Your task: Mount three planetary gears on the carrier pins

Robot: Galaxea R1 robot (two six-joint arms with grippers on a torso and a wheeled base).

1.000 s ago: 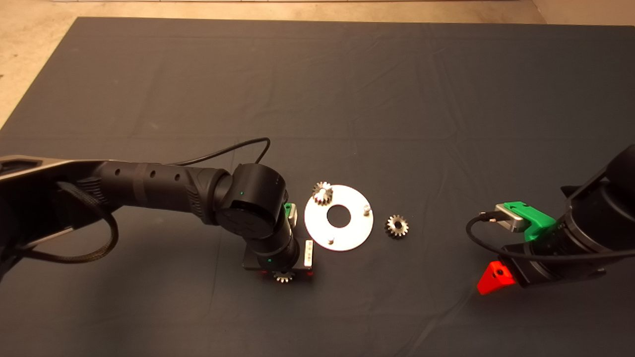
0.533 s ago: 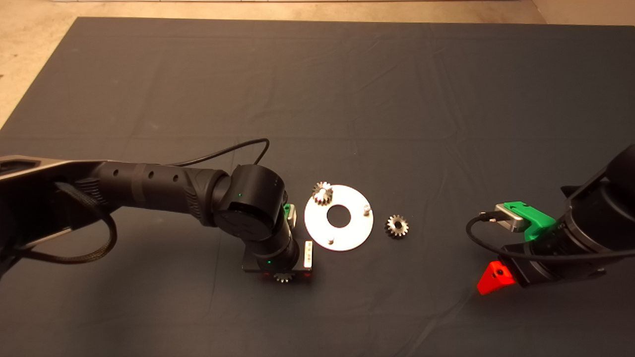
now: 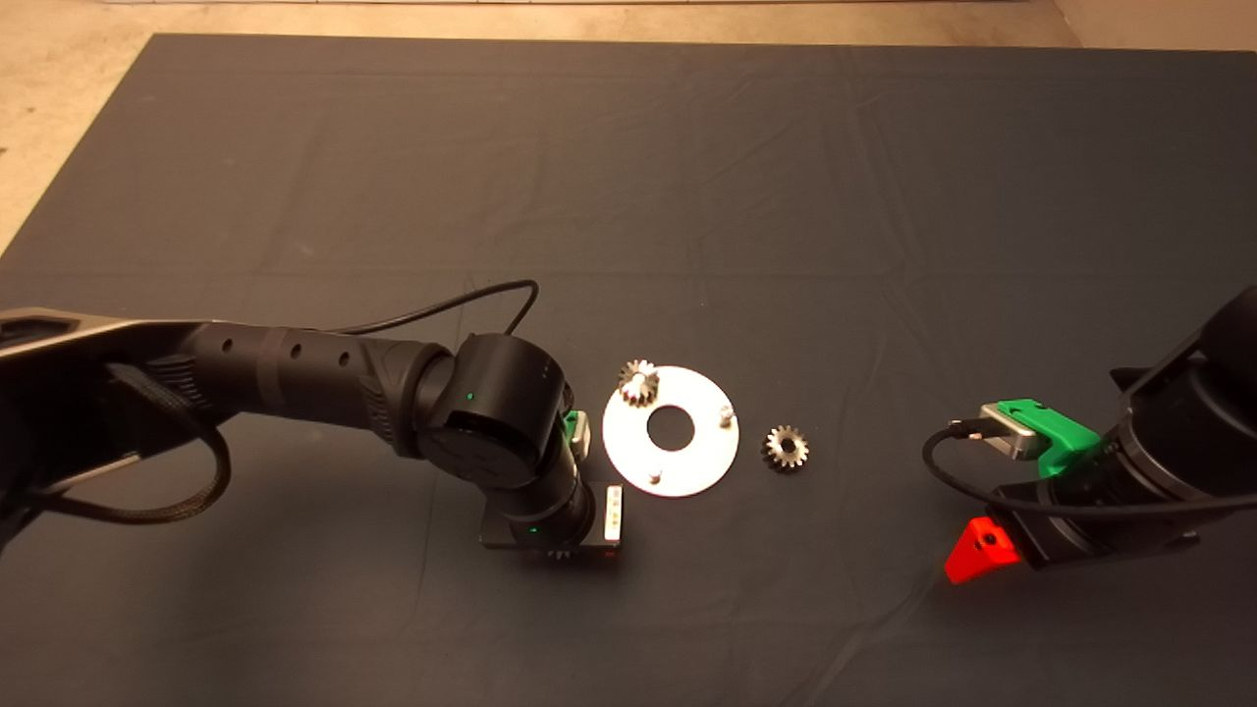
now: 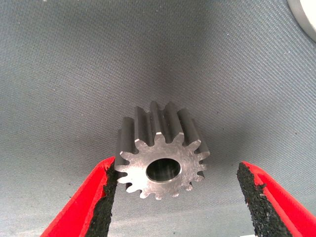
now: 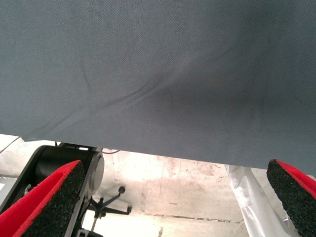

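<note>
Your left arm reached in from the left edge and bent down over the mat (image 3: 687,177) on the desk, its left end effector (image 4: 175,197) pointing straight down just near and left of the disc (image 3: 702,457). In the head view the wrist hid nearly all of it; only a sliver of gear teeth (image 3: 561,555) showed below the black housing. The left wrist view gave you the real answer: one planetary gear (image 4: 160,153) lay on the mat between the two red fingers (image 4: 84,207), flat face and centre hole turned toward the camera. One pad looked to be touching or almost touching the teeth on its side, while the other pad stood apart from the gear with bare mat between. So the fingers were spread around the gear and had not clamped it.

Further right, the disc lay flat on the mat with a second gear (image 3: 638,382) seated at its far-left rim over a pin. Two carrier pins stood bare: one at the near edge (image 3: 656,478) and one at the right edge (image 3: 726,415). Just beside the disc on its right, apart from it, the third gear (image 3: 786,448) lay flat on the mat.

At the right edge your right end effector (image 5: 173,202) waited well apart from all of this, fingers wide apart and holding nothing, above the mat's near edge.
</note>
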